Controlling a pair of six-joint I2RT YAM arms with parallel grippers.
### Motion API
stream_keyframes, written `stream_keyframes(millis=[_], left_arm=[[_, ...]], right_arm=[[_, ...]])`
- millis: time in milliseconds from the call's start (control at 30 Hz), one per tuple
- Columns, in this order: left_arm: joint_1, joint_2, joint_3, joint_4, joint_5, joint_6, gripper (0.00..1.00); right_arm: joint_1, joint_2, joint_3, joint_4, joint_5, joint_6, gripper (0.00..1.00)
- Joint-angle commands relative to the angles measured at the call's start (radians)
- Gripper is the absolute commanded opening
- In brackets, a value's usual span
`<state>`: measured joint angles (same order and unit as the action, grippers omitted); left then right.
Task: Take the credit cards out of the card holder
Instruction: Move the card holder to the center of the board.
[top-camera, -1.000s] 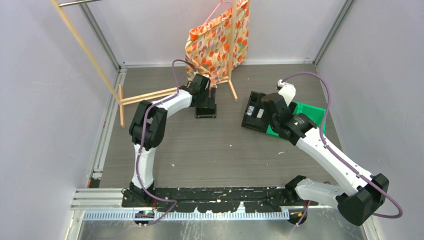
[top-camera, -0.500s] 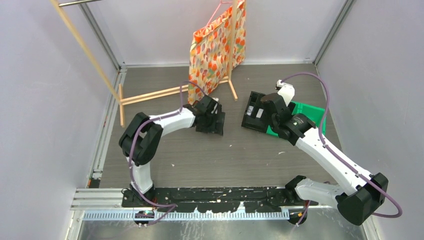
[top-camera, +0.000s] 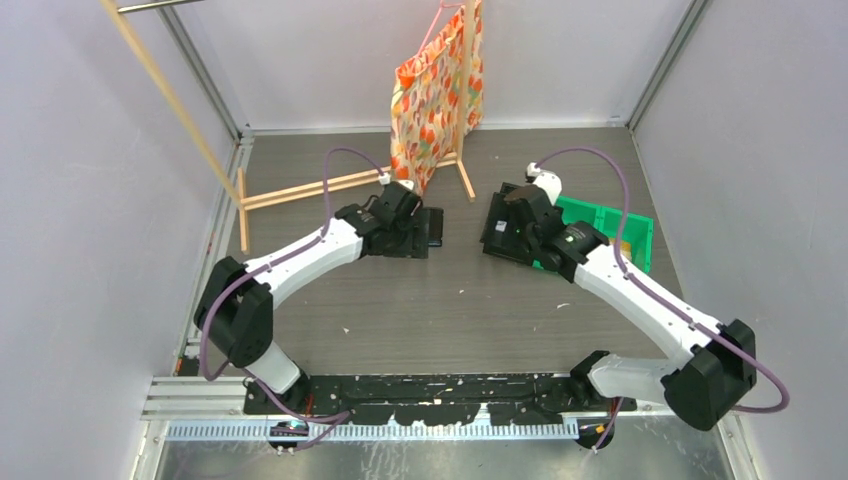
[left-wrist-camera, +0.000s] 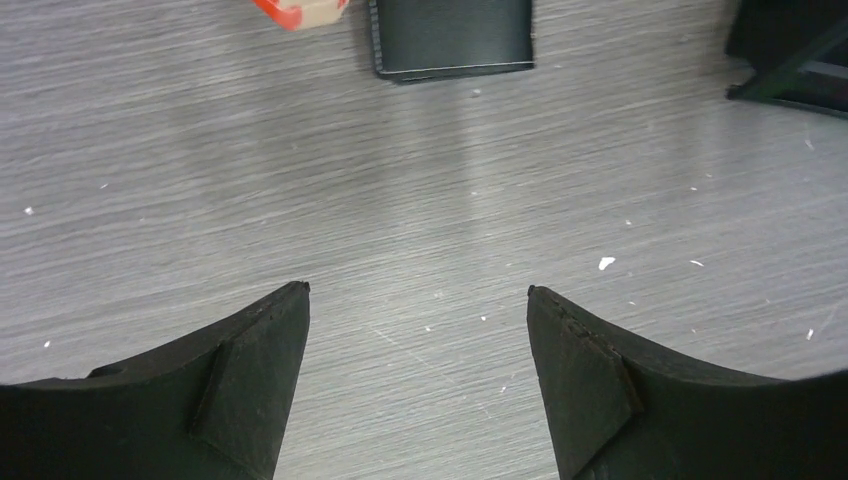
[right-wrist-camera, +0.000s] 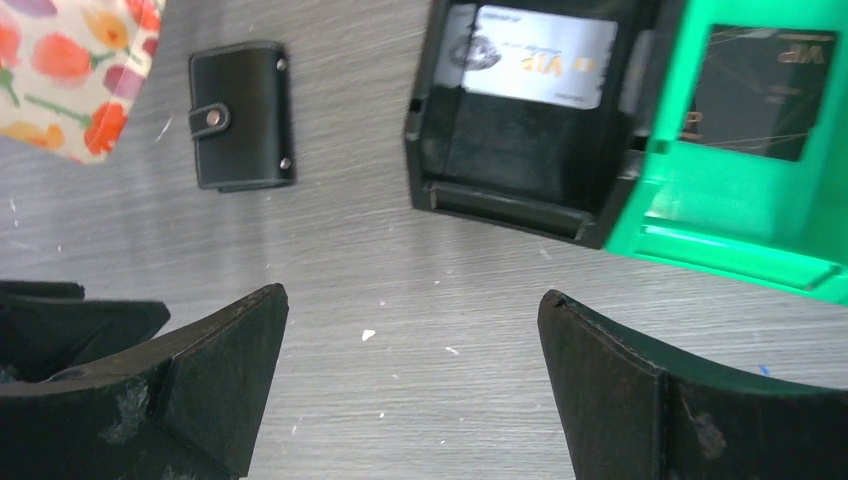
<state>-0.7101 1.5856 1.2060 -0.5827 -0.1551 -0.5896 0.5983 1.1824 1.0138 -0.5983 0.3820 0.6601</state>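
holder: card holder (right-wrist-camera: 242, 115) lies flat on the table (left-wrist-camera: 400, 200), folded shut, clasp tab (right-wrist-camera: 212, 118) snapped on top
cards: pale card (right-wrist-camera: 540, 55) lies in the black bin (right-wrist-camera: 500, 200) right of the holder; dark card (right-wrist-camera: 762, 92) in the green bin (right-wrist-camera: 720, 190) beyond that; can't tell if any are inside the shut holder
left tool: left gripper (left-wrist-camera: 418, 290) has its jaws wide apart and nothing between them, low over bare table, with the holder just ahead of the tips
right tool: right gripper (right-wrist-camera: 412, 293) also spread wide and empty, above the bare strip between holder and black bin
step: looks like the approach to the holder, with the clasp not yet undone
how to do it well: one arm should pin the holder's body flat, pressing away from the tab. The other should catch the tab's free end and peel it up off the snap, not drag the whole wallet. The holder is light and will probably slide on the smooth top if pushed from the side. Fold it open before going for a card edge.
edges: patterned bag (right-wrist-camera: 70, 70) hangs just beside the holder's far-left corner; wooden rack (top-camera: 300, 190) foot is near that side; black bin wall is near on the right
open room: bare table on the holder's near side and between holder and bin, so come in from there
risk: the two wrists sit close together over the holder and could crowd each other; fingers might snag the bag
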Motion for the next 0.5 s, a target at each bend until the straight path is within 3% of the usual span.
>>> stream_keyframes(millis=[0, 200, 267, 467], left_arm=[[0.072, -0.074, -0.012, -0.061, -0.020, -0.038, 0.81], [0.209, -0.260, -0.110, -0.089, 0.039, -0.056, 0.80], [0.257, -0.312, -0.132, -0.106, 0.075, -0.064, 0.81], [0.319, -0.443, -0.189, -0.150, 0.087, -0.063, 0.81]], right_arm=[[0.061, 0.107, 0.104, 0.044, -0.097, -0.039, 1.00], [0.111, 0.358, 0.288, 0.072, -0.126, -0.082, 0.99], [0.108, 0.455, 0.356, 0.071, -0.137, -0.089, 0.94], [0.044, 0.709, 0.532, 0.057, -0.245, -0.088, 0.66]])
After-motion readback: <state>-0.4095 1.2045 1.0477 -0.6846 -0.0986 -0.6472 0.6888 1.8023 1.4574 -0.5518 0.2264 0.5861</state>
